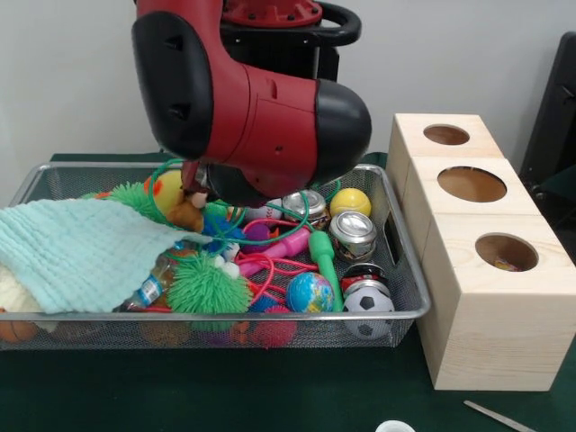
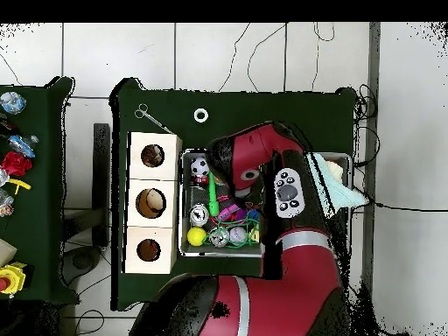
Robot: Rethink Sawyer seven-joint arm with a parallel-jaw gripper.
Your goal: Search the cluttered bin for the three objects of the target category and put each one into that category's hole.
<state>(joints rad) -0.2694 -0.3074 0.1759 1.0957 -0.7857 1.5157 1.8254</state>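
The wire-mesh bin [image 1: 407,286] sits on the green table, crammed with toys: a soccer ball [image 1: 368,301] in its front right corner, a globe ball [image 1: 310,292] just left of it, a yellow ball [image 1: 350,202] further back, two metal cans [image 1: 352,235], green spiky balls [image 1: 209,286]. Beside it stands a wooden box [image 1: 490,297] with three round holes [image 1: 472,184] on top.
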